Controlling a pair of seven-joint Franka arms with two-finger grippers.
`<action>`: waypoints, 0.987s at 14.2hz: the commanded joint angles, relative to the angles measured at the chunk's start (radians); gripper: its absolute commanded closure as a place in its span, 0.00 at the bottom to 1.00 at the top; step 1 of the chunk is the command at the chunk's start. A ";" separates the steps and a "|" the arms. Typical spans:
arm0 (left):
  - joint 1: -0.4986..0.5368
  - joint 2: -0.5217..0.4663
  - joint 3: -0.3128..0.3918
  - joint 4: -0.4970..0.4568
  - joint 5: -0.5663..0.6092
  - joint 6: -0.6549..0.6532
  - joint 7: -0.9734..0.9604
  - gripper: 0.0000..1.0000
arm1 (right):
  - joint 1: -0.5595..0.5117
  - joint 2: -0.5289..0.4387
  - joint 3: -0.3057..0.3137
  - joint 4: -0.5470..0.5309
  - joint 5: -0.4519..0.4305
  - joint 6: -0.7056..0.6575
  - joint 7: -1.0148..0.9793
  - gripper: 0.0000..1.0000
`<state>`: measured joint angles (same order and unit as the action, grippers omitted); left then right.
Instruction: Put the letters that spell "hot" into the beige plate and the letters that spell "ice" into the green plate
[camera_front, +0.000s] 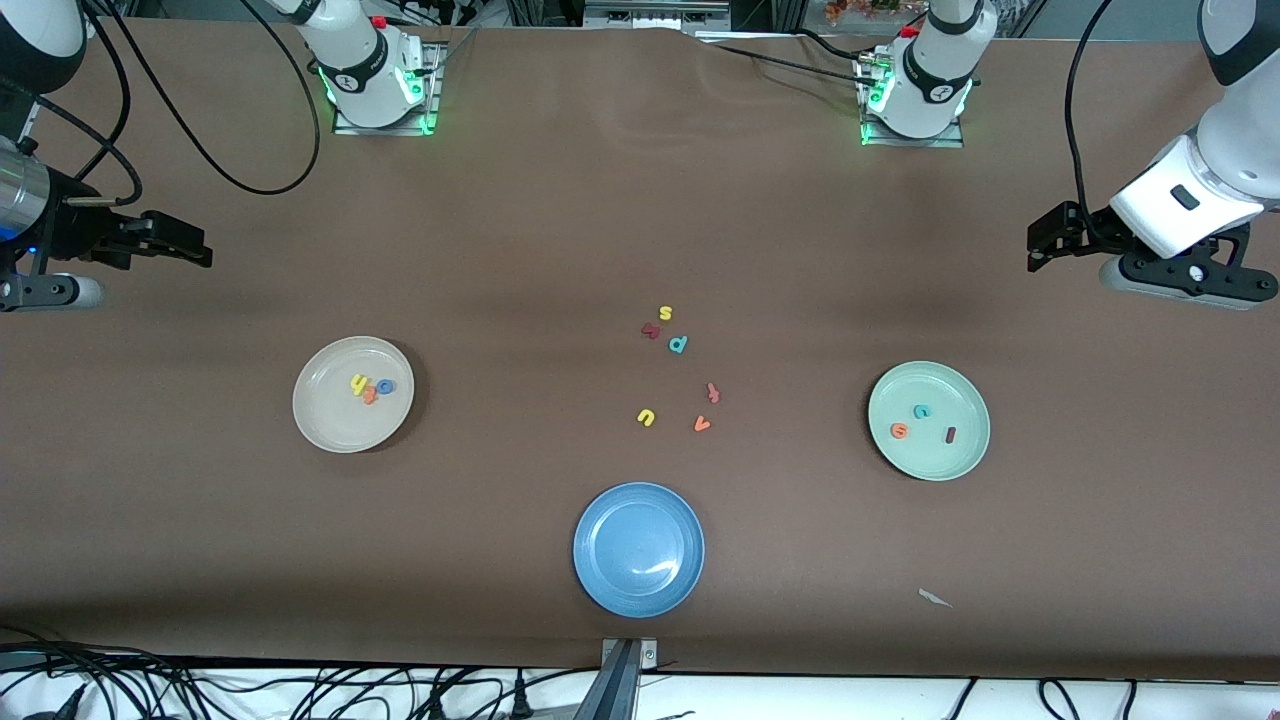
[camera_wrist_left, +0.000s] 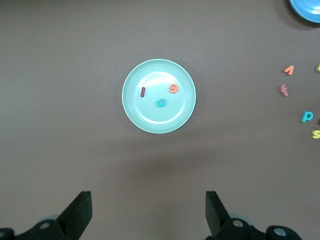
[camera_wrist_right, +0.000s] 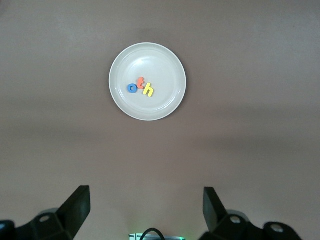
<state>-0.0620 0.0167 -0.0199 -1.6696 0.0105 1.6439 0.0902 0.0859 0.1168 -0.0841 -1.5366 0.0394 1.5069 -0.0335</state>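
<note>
The blue plate (camera_front: 638, 549) sits nearest the front camera, at the middle of the brown desk (camera_front: 500, 250), and holds nothing.

Farther from the camera, toward the right arm's end of the desk, lies the beige plate (camera_front: 353, 394). It contains the yellow "h" (camera_front: 358, 383), the orange "t" (camera_front: 370, 394) and the blue "o" (camera_front: 385, 385), grouped close together near the plate's centre.

Toward the left arm's end lies the green plate (camera_front: 928, 420). It contains the orange "e" (camera_front: 899, 430), the teal "c" (camera_front: 922, 410) and the dark red "i" (camera_front: 950, 433), each apart from the others.

Between the two plates, loose letters lie on the desk. The yellow "u" (camera_front: 646, 417) and orange "v" (camera_front: 702, 424) are nearest the camera. A reddish letter (camera_front: 713, 392) lies just farther off. The teal "p" (camera_front: 678, 345), a dark red letter (camera_front: 651, 330) and the yellow "s" (camera_front: 665, 313) form a cluster farther still.

A small pale scrap (camera_front: 934, 597) lies on the desk nearer the camera than the green plate.

The right pincer (camera_front: 185, 248) hangs over bare desk at the right arm's end, jaws spread wide and holding nothing. The left pincer (camera_front: 1045, 240) hangs over bare desk at the left arm's end, jaws likewise wide and holding nothing. Both arms wait.
</note>
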 joint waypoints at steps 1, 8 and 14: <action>-0.004 -0.015 0.006 -0.004 -0.009 -0.013 0.010 0.00 | -0.009 -0.022 0.020 0.003 -0.015 0.006 -0.011 0.00; -0.007 -0.014 0.002 -0.002 -0.007 -0.012 0.006 0.00 | -0.009 0.000 0.020 0.006 -0.019 0.006 -0.006 0.00; -0.007 -0.014 0.003 -0.002 -0.007 -0.012 0.011 0.00 | -0.009 0.001 0.020 0.004 -0.021 0.006 -0.006 0.00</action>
<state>-0.0627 0.0167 -0.0225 -1.6696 0.0105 1.6439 0.0902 0.0860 0.1198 -0.0762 -1.5363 0.0368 1.5132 -0.0335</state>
